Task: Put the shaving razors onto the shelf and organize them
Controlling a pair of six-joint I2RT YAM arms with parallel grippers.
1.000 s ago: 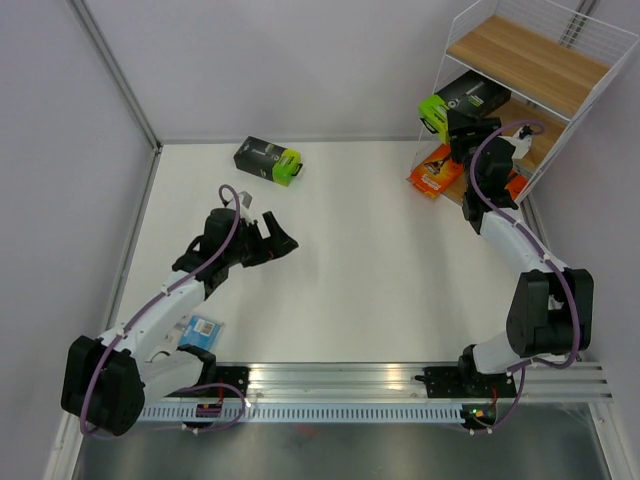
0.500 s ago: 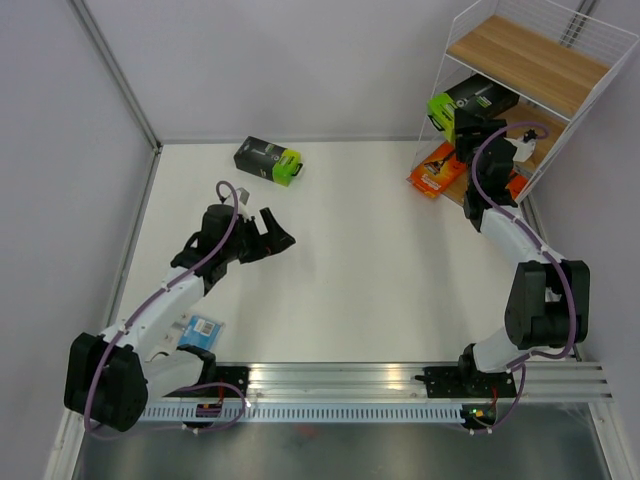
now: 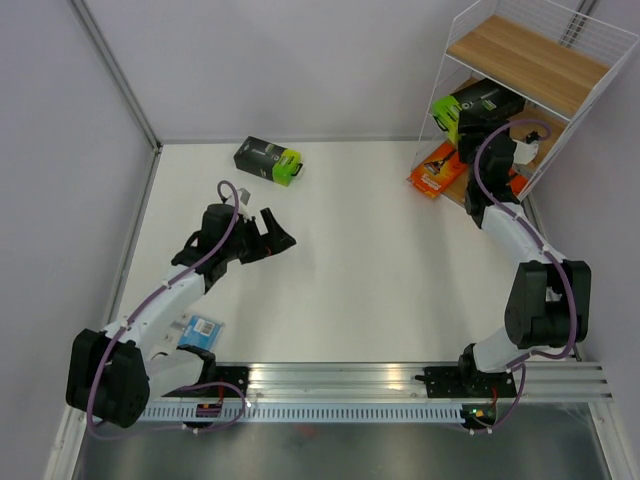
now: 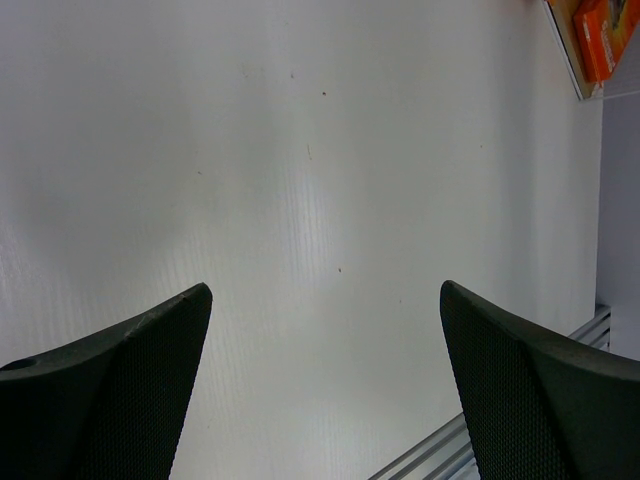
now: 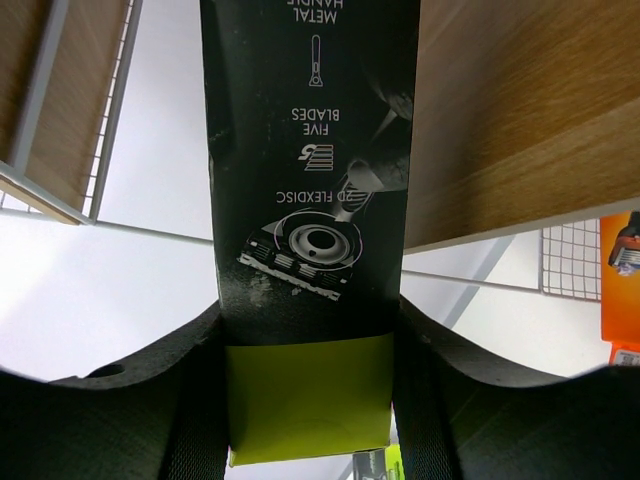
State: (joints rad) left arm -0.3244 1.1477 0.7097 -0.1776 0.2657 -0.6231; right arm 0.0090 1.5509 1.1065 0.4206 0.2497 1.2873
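Gripping a black box (image 3: 480,102) at upper right, the right gripper (image 5: 308,345) should seat it on the shelf (image 3: 527,62), then release; left gripper (image 4: 325,290) gapes wide.

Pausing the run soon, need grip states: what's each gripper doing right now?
Left gripper: open, holding nothing.
Right gripper: shut on the black razor box, at the shelf.
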